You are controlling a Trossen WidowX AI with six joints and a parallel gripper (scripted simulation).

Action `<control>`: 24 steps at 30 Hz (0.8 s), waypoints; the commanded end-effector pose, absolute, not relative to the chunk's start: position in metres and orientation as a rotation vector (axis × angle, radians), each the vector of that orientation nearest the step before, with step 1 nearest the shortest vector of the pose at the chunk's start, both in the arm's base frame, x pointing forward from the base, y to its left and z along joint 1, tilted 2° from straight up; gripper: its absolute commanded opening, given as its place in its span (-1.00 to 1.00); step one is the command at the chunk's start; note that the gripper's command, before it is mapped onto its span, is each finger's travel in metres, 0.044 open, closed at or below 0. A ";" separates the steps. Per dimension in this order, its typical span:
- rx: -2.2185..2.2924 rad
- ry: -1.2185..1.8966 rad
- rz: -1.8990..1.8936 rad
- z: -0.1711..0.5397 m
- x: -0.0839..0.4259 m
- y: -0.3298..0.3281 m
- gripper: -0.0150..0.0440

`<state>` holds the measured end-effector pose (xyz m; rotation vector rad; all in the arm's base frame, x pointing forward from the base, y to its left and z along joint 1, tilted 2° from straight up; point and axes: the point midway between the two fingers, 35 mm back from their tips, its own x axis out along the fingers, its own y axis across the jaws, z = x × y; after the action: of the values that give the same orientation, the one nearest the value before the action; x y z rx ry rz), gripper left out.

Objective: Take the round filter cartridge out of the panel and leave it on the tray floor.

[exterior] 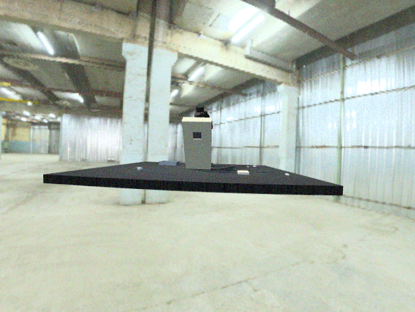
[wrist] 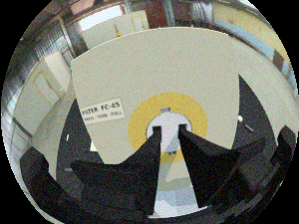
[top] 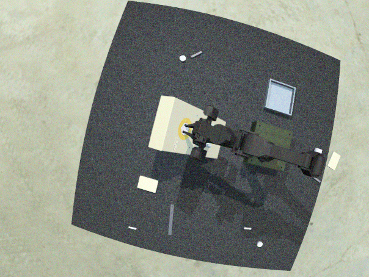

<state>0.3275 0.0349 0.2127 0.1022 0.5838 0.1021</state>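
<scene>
The pale round filter cartridge (top: 182,129) (wrist: 169,118) sits in the sloped face of the beige service panel (top: 181,111) (wrist: 164,59), inside a yellow ring (top: 181,134) (wrist: 141,112). My gripper (top: 184,129) (wrist: 168,132) is partly open, its two fingertips apart at the cartridge face. The tips cover the places of the two slots; how deep they reach in cannot be told. Nothing is held between the fingers. The blue-grey tray (top: 279,97) (exterior: 168,163) lies away from the panel, at the upper right in the top view, with nothing in it.
A green base plate (top: 272,131) lies under the arm, between panel and table edge. A cream block (top: 148,184) (exterior: 243,172), a grey bar (top: 171,219), a white disc (top: 182,58) and a small grey bar (top: 196,54) lie around the panel.
</scene>
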 end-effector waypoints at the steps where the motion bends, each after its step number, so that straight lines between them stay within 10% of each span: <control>1: 0.106 0.584 0.096 0.211 0.330 0.035 -0.18; 24: 0.106 0.584 0.097 0.206 0.338 0.036 -0.18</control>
<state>0.3350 0.0361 0.2077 0.1021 0.5831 0.1026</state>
